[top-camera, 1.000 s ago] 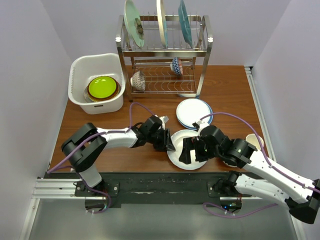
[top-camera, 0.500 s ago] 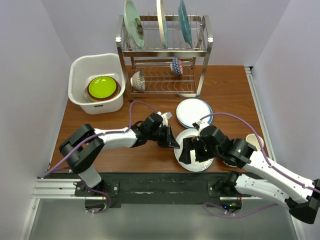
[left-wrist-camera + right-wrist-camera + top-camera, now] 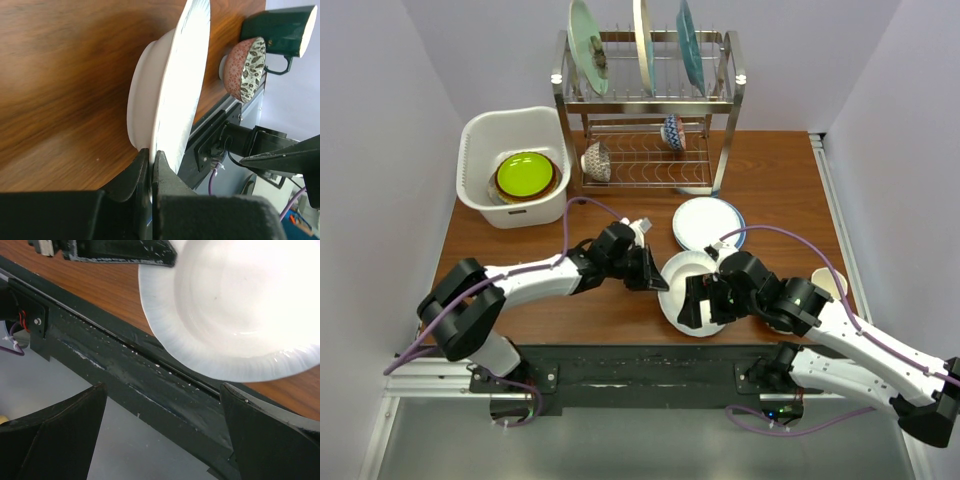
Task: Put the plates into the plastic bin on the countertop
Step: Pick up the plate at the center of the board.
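A white plate [image 3: 695, 290] lies near the front of the countertop [image 3: 780, 180], tilted with its left rim raised. My left gripper [image 3: 655, 277] is shut on that rim; the left wrist view shows the plate [image 3: 185, 90] edge-on between the fingers. My right gripper [image 3: 705, 305] is open and empty at the plate's near edge; in the right wrist view its gripper [image 3: 160, 440] hangs over the black base rail below the plate [image 3: 240, 305]. A white-on-blue plate stack [image 3: 708, 222] lies behind. The white plastic bin [image 3: 480, 135] at the back left holds a lime green plate [image 3: 525, 175].
A metal dish rack [image 3: 725, 100] at the back holds three upright plates [image 3: 588, 45] on top and two small bowls [image 3: 597, 160] below. A patterned bowl [image 3: 242, 67] and a dark green mug [image 3: 277, 30] stand at the right, mostly hidden by my right arm in the top view.
My left gripper has closed on the white plate's left rim and tipped it up, shifting it slightly left and back. The left elbow swung left. The right arm barely moved.
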You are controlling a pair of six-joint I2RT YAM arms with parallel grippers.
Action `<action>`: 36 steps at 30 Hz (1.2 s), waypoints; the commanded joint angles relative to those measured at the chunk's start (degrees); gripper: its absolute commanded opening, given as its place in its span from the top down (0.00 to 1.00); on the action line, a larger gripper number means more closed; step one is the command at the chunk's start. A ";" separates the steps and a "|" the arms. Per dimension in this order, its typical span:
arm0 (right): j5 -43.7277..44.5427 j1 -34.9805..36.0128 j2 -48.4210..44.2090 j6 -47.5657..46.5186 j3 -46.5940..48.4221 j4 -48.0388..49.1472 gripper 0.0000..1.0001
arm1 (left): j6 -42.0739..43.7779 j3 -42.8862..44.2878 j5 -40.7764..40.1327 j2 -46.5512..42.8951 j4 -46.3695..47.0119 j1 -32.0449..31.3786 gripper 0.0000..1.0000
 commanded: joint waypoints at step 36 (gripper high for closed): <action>-1.76 0.02 1.33 1.30 -2.50 4.63 0.01 | 8.81 -3.55 -1.89 -35.84 -24.07 26.56 1.00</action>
